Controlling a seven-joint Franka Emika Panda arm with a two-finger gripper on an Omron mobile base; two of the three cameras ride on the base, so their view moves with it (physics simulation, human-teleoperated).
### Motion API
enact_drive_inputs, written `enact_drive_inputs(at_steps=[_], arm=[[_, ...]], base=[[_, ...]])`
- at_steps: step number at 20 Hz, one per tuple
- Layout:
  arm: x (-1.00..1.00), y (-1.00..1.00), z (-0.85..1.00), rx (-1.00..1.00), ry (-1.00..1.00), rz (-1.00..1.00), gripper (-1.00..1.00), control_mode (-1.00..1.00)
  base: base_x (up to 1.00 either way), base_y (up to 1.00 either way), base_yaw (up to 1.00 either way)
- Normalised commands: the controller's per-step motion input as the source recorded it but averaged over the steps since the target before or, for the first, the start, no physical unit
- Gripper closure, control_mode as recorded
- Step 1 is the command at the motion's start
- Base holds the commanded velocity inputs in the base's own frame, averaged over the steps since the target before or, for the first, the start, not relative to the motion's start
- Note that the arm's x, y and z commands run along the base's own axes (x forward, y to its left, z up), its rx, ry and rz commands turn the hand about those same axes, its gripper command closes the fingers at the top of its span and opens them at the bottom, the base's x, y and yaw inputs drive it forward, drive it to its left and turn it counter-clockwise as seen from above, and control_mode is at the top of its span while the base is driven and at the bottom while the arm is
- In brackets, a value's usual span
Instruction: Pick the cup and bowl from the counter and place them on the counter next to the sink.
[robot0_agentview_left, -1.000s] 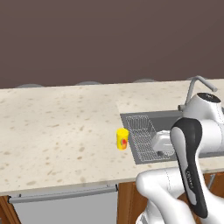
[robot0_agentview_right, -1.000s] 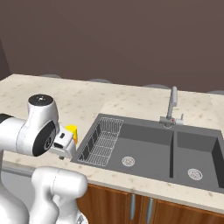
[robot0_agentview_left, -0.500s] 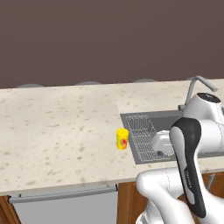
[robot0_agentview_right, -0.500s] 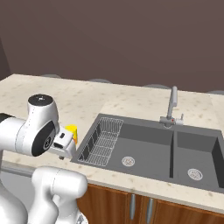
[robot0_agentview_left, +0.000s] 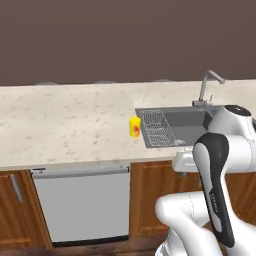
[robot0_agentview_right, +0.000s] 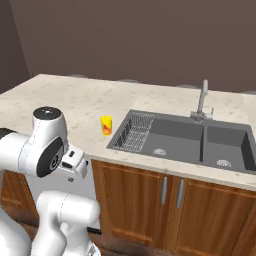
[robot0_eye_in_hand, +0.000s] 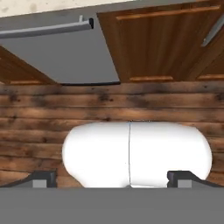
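Just beside the sink (robot0_agentview_left: 182, 126) edge stands the cup (robot0_agentview_left: 134, 126); tool (robot0_eye_in_hand: 112, 179) spread open.

You're seeing broad bare counter (robot0_agentview_left: 65, 120) lying left of the cup (robot0_agentview_left: 134, 126), cup standing just beside the sink (robot0_agentview_left: 180, 127) rim, wire rack (robot0_agentview_left: 159, 128) and faucet (robot0_agentview_left: 204, 90) crowding its right.

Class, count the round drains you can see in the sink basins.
2. One drain lies in the basin beside the wire rack; the other drain lies in the far basin of the sink.
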Motion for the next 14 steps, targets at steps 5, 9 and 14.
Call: enact_drive_inputs(at_steps=[5, 9, 14], arm=[[0.0, 0.0, 0.0, 0.0, 0.0, 0.0, -1.0, 1.0], [0.0, 0.0, 0.0, 0.0, 0.0, 0.0, -1.0, 1.0], [0.0, 0.0, 0.0, 0.0, 0.0, 0.0, -1.0, 1.0]], base=[[-0.7, 0.08, 0.2], [0.15, -0.13, 0.62], [0.0, -0.02, 1.0]])
